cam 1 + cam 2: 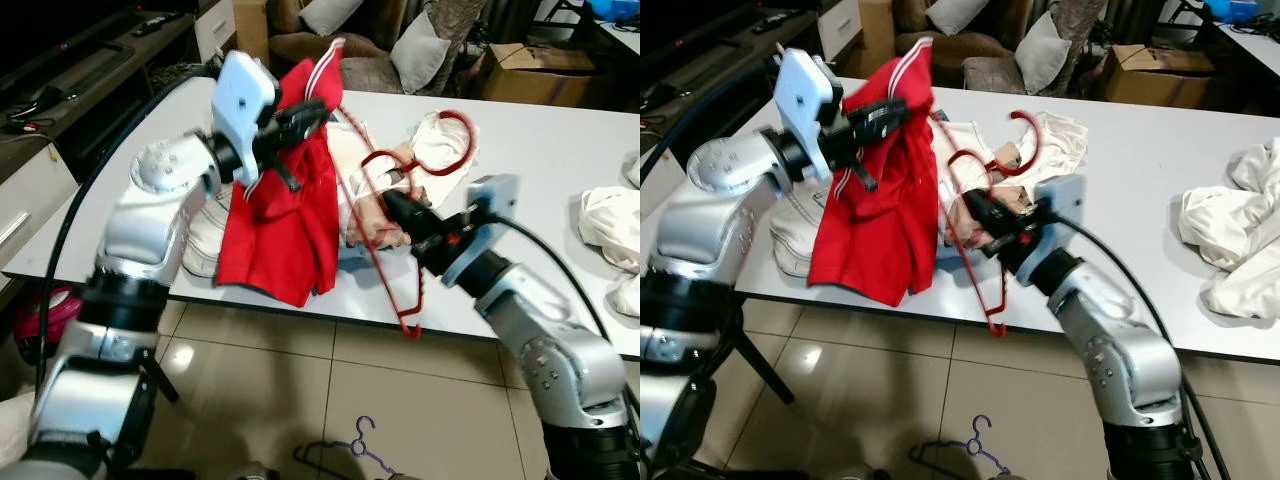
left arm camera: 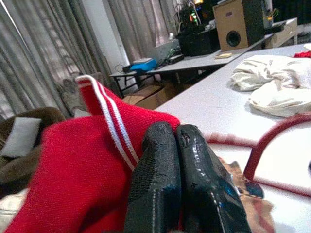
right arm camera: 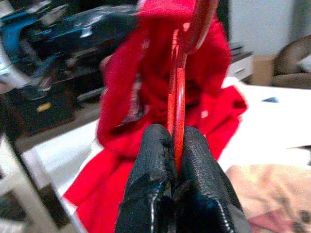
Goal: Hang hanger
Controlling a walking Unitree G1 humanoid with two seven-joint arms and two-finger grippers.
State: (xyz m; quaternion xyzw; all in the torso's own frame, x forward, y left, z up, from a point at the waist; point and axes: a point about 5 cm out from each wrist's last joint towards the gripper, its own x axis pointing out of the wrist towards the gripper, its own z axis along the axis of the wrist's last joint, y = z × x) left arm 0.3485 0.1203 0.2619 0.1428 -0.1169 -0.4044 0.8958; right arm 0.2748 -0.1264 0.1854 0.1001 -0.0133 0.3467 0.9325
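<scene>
Your left claw [image 1: 312, 112] pressed tight on red shorts [image 1: 280, 225], lifting them above near-left part of white table [image 1: 560, 150]; fabric hangs just short of near edge. Your right claw [image 1: 385, 203] pinching red hanger [image 1: 385, 240], tilted just right of shorts, hook [image 1: 455, 130] toward far side, lower end dangling past table edge. White and pink clothes [image 1: 425, 150] heaped behind hanger. More white cloth [image 1: 610, 225] far right. Purple hanger [image 1: 360, 445] on floor [image 1: 250, 400].
</scene>
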